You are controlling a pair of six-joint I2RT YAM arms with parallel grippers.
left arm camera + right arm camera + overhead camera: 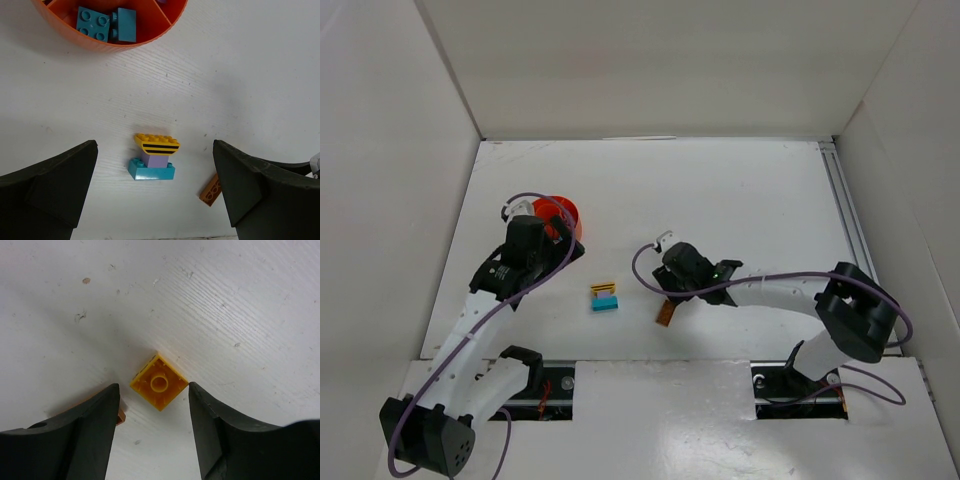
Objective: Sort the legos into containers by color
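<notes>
My right claw point(153, 389) is down low over the table point(240, 300). It is open just a bit wider than the little yellow brick point(159, 382) that lies between its two black fingers point(85, 435). I am not pinching it yet. The brick lies upside down, so I see its hollow side with a round ring in the middle. It is turned like a diamond, with one corner toward each finger.

I think this brick is very light, hard and smooth. It will not bend or break, but it could slip. If I squeeze on the corners it may spin or pop out. So I would turn my wrist a little and press on two flat sides. A brown brick point(120, 416) peeks out just behind one finger, and I should not bump it.

My right arm point(770, 292) reaches from its base across toward the middle of the table. It is bent at the elbow, with the wrist low.

My left claw point(154, 150) is wide open and holds nothing. It hangs to one side of a small stack point(152, 159): yellow with stripes on top, purple in the middle, teal at the bottom. The stack stands apart from the orange bowl point(115, 49). The bowl has walls inside it and two teal bricks point(95, 22) in one part. My left arm point(470, 330) stretches forward with its wrist by the bowl.
</notes>
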